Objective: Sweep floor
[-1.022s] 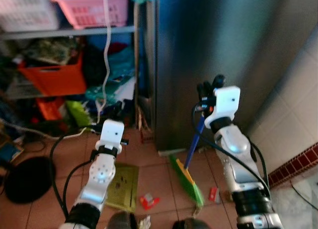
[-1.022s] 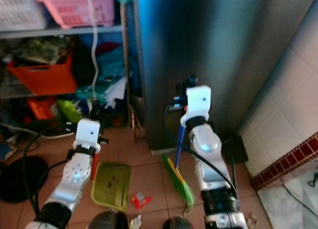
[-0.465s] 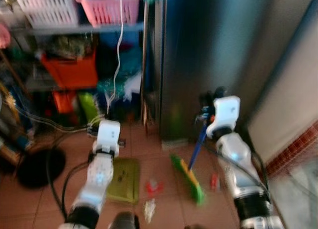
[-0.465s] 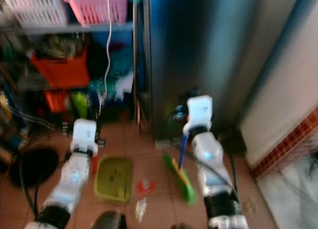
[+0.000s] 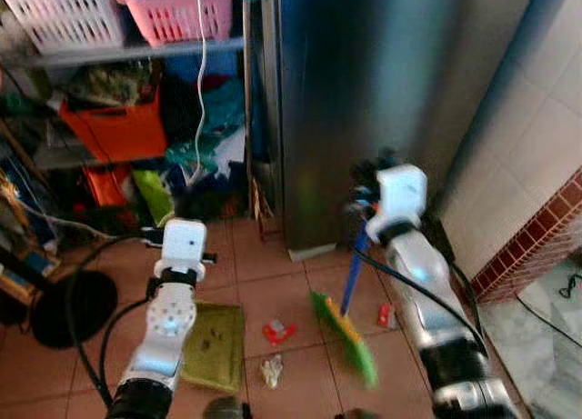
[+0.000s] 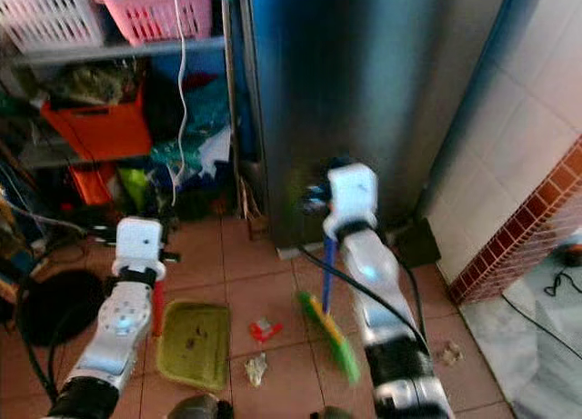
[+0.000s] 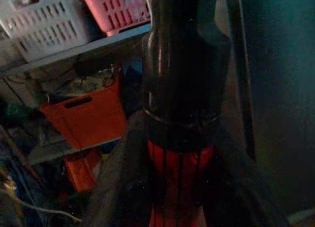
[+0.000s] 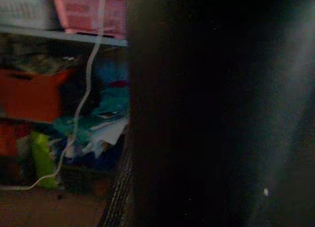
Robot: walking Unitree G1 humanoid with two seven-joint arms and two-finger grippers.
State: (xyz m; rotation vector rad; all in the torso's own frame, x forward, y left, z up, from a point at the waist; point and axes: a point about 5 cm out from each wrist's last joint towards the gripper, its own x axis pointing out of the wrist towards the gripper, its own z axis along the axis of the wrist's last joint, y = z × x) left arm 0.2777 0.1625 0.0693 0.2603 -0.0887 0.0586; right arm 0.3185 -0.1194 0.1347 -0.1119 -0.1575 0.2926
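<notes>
A broom with a blue handle (image 5: 356, 266) and green-yellow bristles (image 5: 346, 338) leans over the tiled floor in front of the steel fridge (image 5: 364, 92). My right gripper (image 5: 366, 184) is shut on the top of that handle. A green dustpan (image 6: 193, 343) lies flat on the floor at the left, and its red handle (image 6: 156, 306) runs up into my left gripper (image 7: 179, 153), which is shut on it. Between dustpan and broom lie a red scrap (image 5: 277, 331) and a crumpled white scrap (image 5: 271, 371). Another red bit (image 5: 384, 315) lies right of the bristles.
A cluttered shelf stands at the left with a pink basket (image 5: 173, 14), a white basket (image 5: 59, 14) and an orange crate (image 5: 114, 128). A white cord (image 5: 200, 74) hangs down. A black round base (image 5: 68, 305) and cables lie at the far left. A tiled wall (image 5: 536, 137) closes the right.
The camera has swung and the whole view shifted, with blur half a second ago. Both grippers keep their hold. More floor and the white scrap now show.
</notes>
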